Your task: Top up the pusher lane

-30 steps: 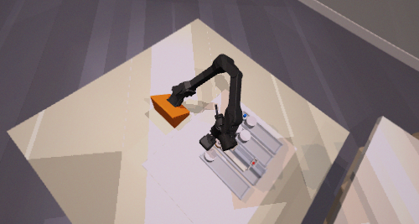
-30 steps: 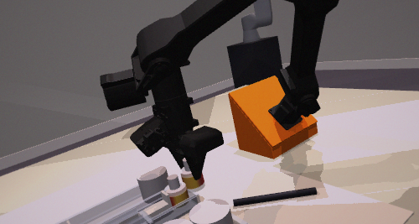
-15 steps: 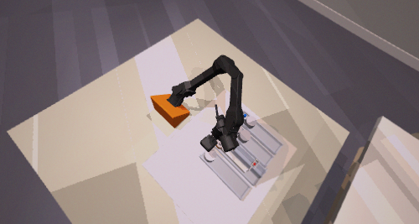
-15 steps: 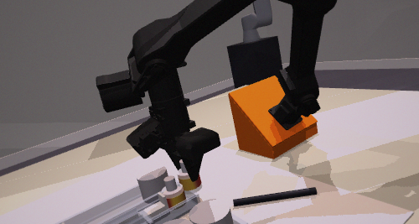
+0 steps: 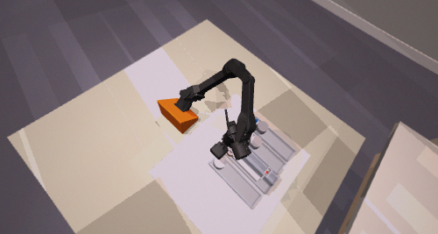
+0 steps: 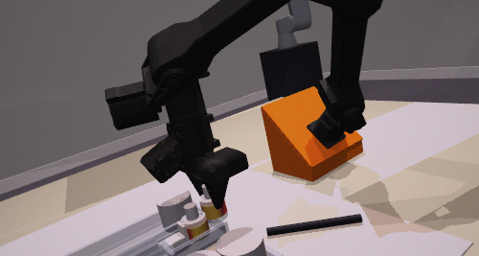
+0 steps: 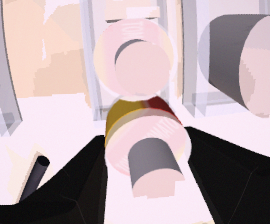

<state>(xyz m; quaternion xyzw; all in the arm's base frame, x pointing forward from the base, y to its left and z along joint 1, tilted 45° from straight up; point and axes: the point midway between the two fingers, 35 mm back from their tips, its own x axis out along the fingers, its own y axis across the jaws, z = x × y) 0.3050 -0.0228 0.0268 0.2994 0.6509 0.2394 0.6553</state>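
Your gripper (image 6: 214, 193) hangs low over the front end of the clear sprung lane (image 6: 192, 239), its fingers (image 6: 221, 177) part-way closed and clamped on the loose jar (image 6: 213, 209), a pale-capped jar with a yellow and red band. In the exterior view you see that jar held upright just at the lane's mouth, with the matching jar (image 6: 193, 224) standing in the lane immediately at its 8 o'clock; whether the two touch cannot be told from here. A grey cylinder in a neighbouring lane sits beyond the lane jar at about 10 o'clock. Through the wrist camera you look down the held jar (image 7: 146, 152), black finger pads flanking it at 4 and 8 o'clock, and the lane jar (image 7: 134, 63) shows at 12 o'clock between the lane's clear side walls. A grey-faced cylinder (image 7: 242, 56) lies in the neighbouring lane at 2 o'clock. A thin black rod (image 6: 313, 224) lies on the white mat (image 6: 412, 129) at 3 o'clock from the gripper, well apart from the lanes. The orange wedge block (image 6: 297, 134) stands farther back at 1 o'clock, with the arm's base mounted on it. From the top view, the arm (image 5: 243, 96) folds over from the orange block (image 5: 177, 114) and reaches down to the near end of the grey lane rack (image 5: 263, 162), where the gripper (image 5: 223, 151) covers the jars.
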